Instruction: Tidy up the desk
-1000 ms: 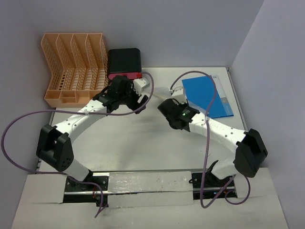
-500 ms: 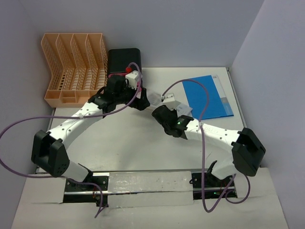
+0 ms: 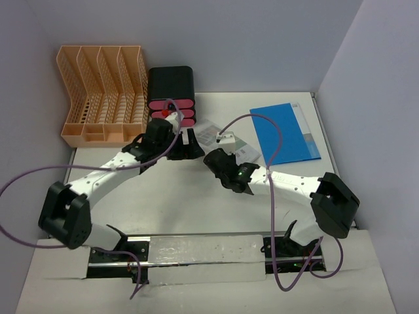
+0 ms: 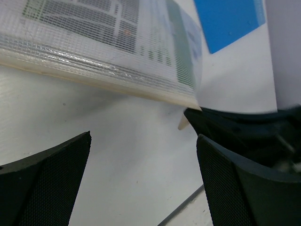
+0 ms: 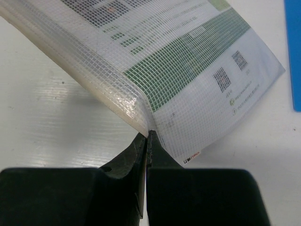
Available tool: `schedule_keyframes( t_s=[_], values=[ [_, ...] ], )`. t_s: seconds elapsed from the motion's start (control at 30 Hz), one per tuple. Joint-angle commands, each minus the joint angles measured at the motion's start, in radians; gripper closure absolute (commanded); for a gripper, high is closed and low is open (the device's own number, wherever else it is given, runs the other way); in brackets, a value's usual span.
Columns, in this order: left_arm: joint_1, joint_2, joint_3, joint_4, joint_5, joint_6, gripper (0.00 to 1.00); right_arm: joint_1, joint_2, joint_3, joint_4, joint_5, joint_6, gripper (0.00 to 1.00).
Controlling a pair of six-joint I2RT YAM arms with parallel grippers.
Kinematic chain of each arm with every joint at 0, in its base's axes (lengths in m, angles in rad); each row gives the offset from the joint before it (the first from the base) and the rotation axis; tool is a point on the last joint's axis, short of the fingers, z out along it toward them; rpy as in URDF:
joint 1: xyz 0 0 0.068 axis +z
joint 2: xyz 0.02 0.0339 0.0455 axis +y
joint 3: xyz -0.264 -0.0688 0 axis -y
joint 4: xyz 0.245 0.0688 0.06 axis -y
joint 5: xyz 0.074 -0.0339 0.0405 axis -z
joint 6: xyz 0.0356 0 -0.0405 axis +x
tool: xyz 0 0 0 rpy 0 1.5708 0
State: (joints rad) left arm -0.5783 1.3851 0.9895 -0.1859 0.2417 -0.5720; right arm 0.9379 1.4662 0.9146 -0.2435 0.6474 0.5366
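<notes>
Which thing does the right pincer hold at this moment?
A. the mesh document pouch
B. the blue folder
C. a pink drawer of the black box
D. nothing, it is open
A: in the right wrist view the right pincer is shut on the edge of the mesh document pouch, while the blue folder lies flat on the desk, apart from it.
</notes>
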Motion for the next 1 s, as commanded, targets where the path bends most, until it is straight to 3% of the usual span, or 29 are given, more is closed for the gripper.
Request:
schedule_keyframes(
  t_s=[0.0, 0.63, 0.77, 0.87, 0.9, 0.93, 0.97],
  values=[
    [0.008, 0.121, 0.091, 0.056, 0.010, -0.097, 0.01, 0.026, -0.037, 0.012, 0.058, 0.045, 0.039, 1.00],
    [0.057, 0.502, 0.264, 0.125, 0.088, -0.175, 0.01, 0.075, -0.018, -0.013, 0.105, 0.001, 0.026, 1.00],
    [0.063, 0.493, 0.256, 0.146, 0.098, -0.157, 0.21, 0.108, -0.012, -0.019, 0.118, -0.026, 0.007, 1.00],
    [0.066, 0.485, 0.249, 0.143, 0.130, -0.138, 0.51, 0.139, -0.019, -0.033, 0.140, -0.045, -0.011, 1.00],
    [0.066, 0.484, 0.247, 0.142, 0.147, -0.130, 0.75, 0.149, -0.023, -0.039, 0.147, -0.048, -0.015, 1.00],
    [0.068, 0.485, 0.246, 0.141, 0.162, -0.124, 0.88, 0.157, -0.025, -0.043, 0.151, -0.051, -0.018, 1.00],
    [0.069, 0.488, 0.249, 0.137, 0.179, -0.117, 0.93, 0.163, -0.028, -0.052, 0.154, -0.054, -0.019, 1.00]
  ],
)
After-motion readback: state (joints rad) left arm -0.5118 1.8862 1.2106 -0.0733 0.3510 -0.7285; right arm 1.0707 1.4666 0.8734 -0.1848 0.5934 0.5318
